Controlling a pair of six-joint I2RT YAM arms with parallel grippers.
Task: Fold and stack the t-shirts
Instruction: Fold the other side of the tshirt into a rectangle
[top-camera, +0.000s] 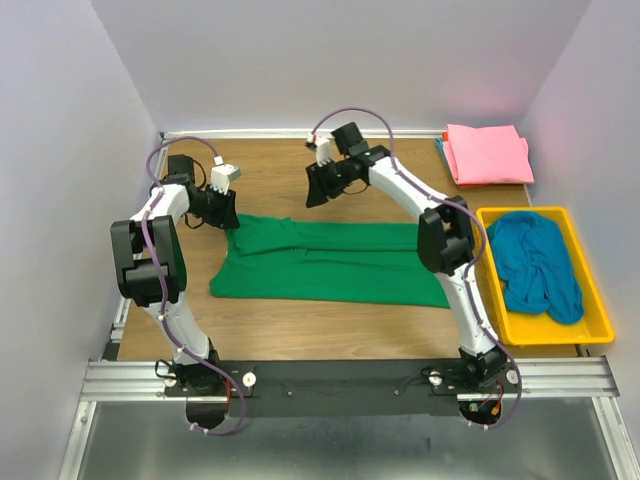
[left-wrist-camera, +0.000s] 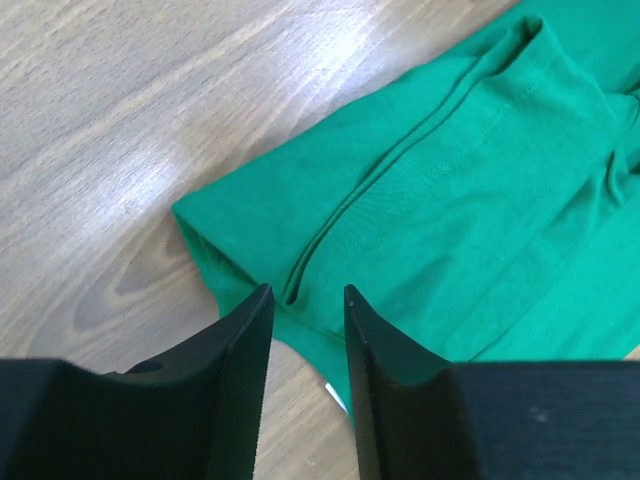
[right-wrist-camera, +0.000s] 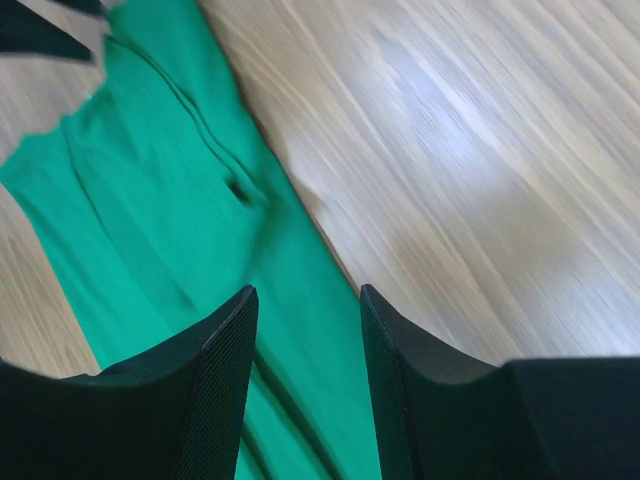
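Observation:
A green t-shirt (top-camera: 330, 262) lies folded lengthwise into a long strip across the middle of the wooden table. My left gripper (top-camera: 222, 210) is open and empty just above the strip's far left corner; its wrist view shows that folded corner (left-wrist-camera: 430, 190) between and beyond the fingers. My right gripper (top-camera: 315, 188) is open and empty above the table just behind the strip's far edge (right-wrist-camera: 300, 330). A folded pink t-shirt (top-camera: 487, 153) lies at the back right. A teal-blue t-shirt (top-camera: 537, 262) lies crumpled in the yellow tray (top-camera: 590, 335).
The yellow tray stands at the right edge of the table. The pink t-shirt rests on another folded teal item whose edge just shows. White walls close in the table on the left, back and right. A metal rail (top-camera: 350, 378) runs along the near edge.

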